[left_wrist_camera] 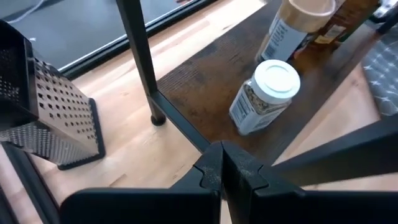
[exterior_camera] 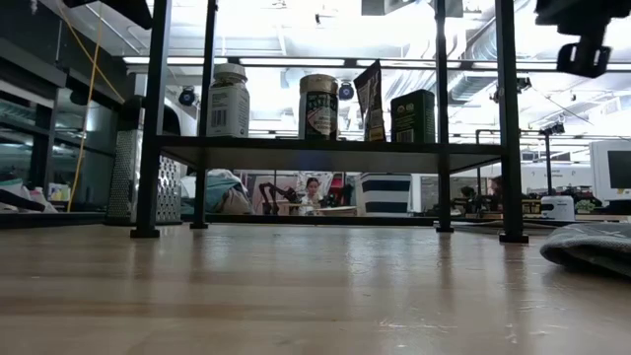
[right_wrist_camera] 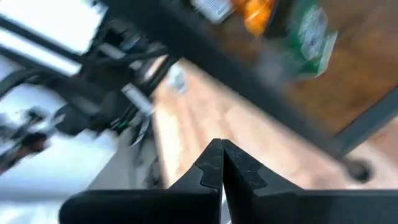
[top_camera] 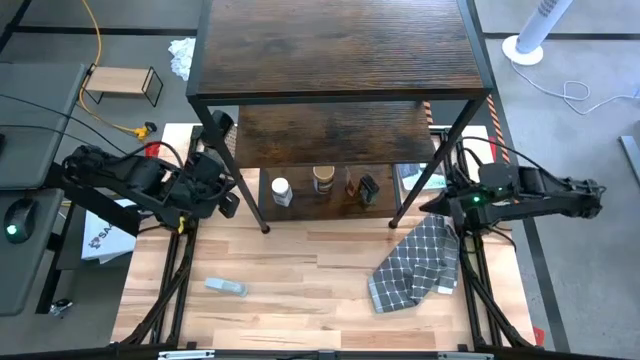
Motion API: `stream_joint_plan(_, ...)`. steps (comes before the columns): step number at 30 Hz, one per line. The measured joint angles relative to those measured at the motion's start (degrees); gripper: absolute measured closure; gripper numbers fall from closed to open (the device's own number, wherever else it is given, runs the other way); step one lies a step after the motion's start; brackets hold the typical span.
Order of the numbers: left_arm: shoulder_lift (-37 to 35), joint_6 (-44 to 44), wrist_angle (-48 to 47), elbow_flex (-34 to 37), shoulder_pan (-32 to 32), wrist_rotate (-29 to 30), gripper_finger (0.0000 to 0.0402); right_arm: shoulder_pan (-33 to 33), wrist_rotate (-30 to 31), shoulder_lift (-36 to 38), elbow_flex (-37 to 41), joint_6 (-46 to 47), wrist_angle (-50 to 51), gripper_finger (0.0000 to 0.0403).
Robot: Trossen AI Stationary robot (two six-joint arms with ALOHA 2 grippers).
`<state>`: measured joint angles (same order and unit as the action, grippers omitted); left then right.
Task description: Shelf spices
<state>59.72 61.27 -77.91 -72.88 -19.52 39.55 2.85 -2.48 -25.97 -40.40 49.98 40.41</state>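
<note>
The shelf [top_camera: 335,45] stands at the table's far middle. On its lowest board [left_wrist_camera: 211,81] stand the spices: a white-capped jar [left_wrist_camera: 266,96], a tan-lidded jar [top_camera: 322,180], a reddish-brown packet and a dark green tin. In the low view the reddish-brown packet [exterior_camera: 371,102] stands between the tan-lidded jar [exterior_camera: 318,106] and the dark green tin. My left gripper [left_wrist_camera: 222,168] hangs shut and empty by the shelf's front left leg [left_wrist_camera: 140,56], near the white-capped jar. My right gripper [right_wrist_camera: 221,165] hangs shut and empty by the shelf's front right leg.
A metal box grater [left_wrist_camera: 50,118] stands left of the shelf. A grey checked cloth [top_camera: 415,262] lies at the table's right, and a clear flat plastic object [top_camera: 226,287] lies at the near left. A small light-wood stand [top_camera: 120,82] sits off the table, far left.
</note>
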Motion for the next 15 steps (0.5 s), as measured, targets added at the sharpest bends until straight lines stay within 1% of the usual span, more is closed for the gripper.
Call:
stream_joint_plan(2, 1.32, 0.0, 0.01, 0.0, 0.05, -0.01, 0.0401, 1.64, 5.83, -2.06, 0.0, -0.79, -1.7, 0.0403)
stream_joint_plan(4, 2.56, 0.02, 0.03, 0.0, 0.04, -0.25, 0.0401, 3.01, 8.1, -4.29, 0.0, -1.23, -3.96, 0.0403)
stream_joint_plan(6, 3.8, 0.06, 0.3, 0.0, 0.03, -0.56, 0.0401, 4.33, 8.11, -6.39, 0.0, -1.53, -5.87, 0.0403)
stream_joint_plan(10, 5.65, 0.05, 2.47, 0.02, 0.03, -0.71, 0.0401, 6.18, 9.67, -9.63, 0.0, -1.77, -6.06, 0.0403)
stream_joint_plan(15, 7.2, 1.22, 4.77, 0.0, -0.3, -5.1, 0.0402, 6.59, 14.33, -10.37, 0.02, -3.69, -5.38, 0.0403)
